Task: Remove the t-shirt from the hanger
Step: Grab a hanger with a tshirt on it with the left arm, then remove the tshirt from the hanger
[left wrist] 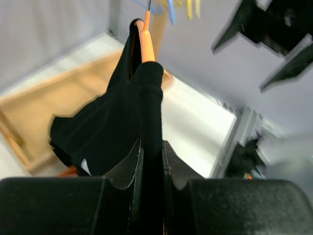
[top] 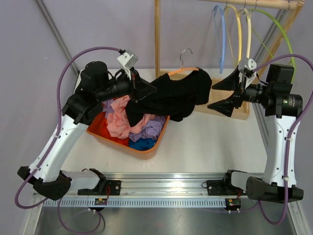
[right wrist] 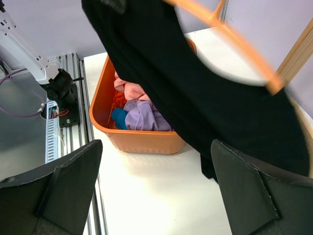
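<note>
Pale lavender walls close the scene at 12 o'clock and 9 o'clock; a white table fills the middle of the top view; an aluminium rail runs along its 6 o'clock edge and carries both arm bases.

A wooden rack stands at 12 to 1 o'clock on the table; blue, yellow, cream and green hangers hang from its bar.

An orange basket sits at 9 o'clock of the table centre, holding pink, purple and blue clothes; the right wrist view shows it on the white surface, near the rail.

The black shirt hangs in the air over the table centre, its 9 o'clock end above the basket; it is draped on an orange hanger, whose wire hook points to 12 o'clock.

Left gripper: at the shirt's 9 o'clock end; nearly closed, fingers pinching a fold of the shirt, as the left wrist view confirms; whether the hanger is also within the pinch cannot be told.

Right gripper: at 3 o'clock of the shirt, just beside it, apart from the cloth; jaws spread wide, holding nothing.
</note>
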Robot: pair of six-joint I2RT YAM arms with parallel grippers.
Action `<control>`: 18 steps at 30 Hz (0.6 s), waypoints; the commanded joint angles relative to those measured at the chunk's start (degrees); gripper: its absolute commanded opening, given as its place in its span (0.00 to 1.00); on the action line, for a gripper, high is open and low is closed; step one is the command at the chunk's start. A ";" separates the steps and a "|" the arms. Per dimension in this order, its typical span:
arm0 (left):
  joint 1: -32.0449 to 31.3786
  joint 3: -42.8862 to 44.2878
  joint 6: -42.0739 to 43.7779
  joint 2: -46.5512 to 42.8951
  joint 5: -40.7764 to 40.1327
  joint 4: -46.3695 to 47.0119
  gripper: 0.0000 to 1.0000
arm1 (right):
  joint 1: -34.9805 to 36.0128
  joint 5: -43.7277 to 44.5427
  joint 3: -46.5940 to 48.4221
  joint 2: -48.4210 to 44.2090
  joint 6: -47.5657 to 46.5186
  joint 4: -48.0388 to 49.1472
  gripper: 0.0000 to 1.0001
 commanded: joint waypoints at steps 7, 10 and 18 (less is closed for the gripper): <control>-3.00 -6.17 1.33 -3.68 20.91 -0.94 0.00 | 1.17 3.72 3.72 -0.20 -18.23 -19.11 0.99; -3.88 -5.46 1.86 -2.10 23.37 -0.24 0.00 | 2.67 6.18 4.96 1.48 -30.93 -33.01 0.99; -5.72 -2.82 2.65 2.56 27.34 1.17 0.00 | 7.51 10.58 -1.20 -0.90 -33.39 -33.03 0.96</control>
